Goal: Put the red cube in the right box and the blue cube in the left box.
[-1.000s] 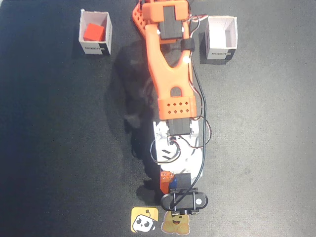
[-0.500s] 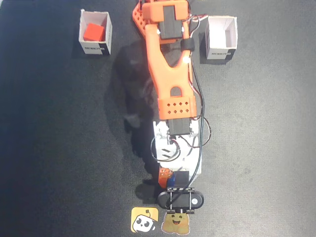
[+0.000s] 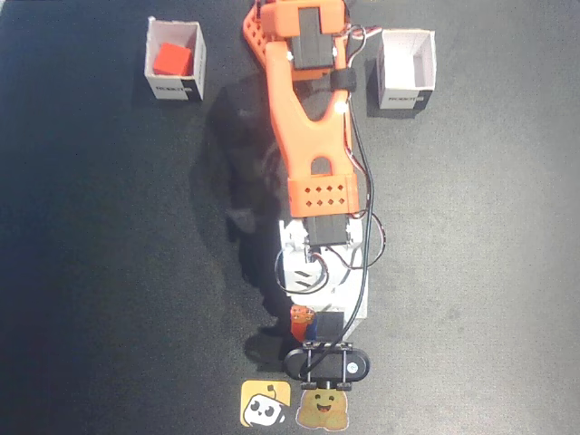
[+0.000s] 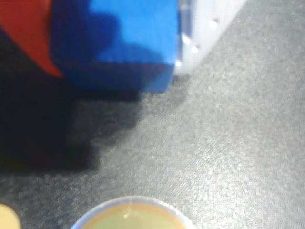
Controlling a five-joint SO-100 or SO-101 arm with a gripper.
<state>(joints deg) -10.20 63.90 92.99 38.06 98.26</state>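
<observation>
desk (image 3: 109,272): dark, matte, fine-grained mat fills the fixed view; grainy grey up close in the wrist view.
tool (image 3: 310,326): at 6 o'clock of the fixed view, low over the desk, mostly hidden under the black wrist camera (image 3: 327,364). In the wrist view an orange finger (image 4: 28,33) sits at 10 o'clock and a pale translucent finger (image 4: 200,33) at 1 o'clock.
tool state: pinching the blue cube, one finger against each side.
blue cube (image 4: 114,43): between the fingers, at 12 o'clock in the wrist view; hard block, flat faces, sharp edges. Whether it is on the desk or just above it, I can't tell; its shadow lies right beneath.
arm (image 3: 313,136): orange printed plastic, perforated plate, white base part, loose black and red cables.
stickers (image 3: 265,402): yellow square and brown blob beside it, flat on the desk at 6 o'clock, just past the tool.
red cube (image 3: 171,60): already inside the box at 11 o'clock.
right box (image 3: 156,72): white card, black label strip, thin walls, holds the red cube.
left box (image 3: 426,68): at 1 o'clock, same make, empty, well apart from the tool.
risk: smooth cube faces on a narrow grip, so it may slip or twist on the long swing. Light card box could get knocked or tipped by the tool on a low approach. Cables may snag.
</observation>
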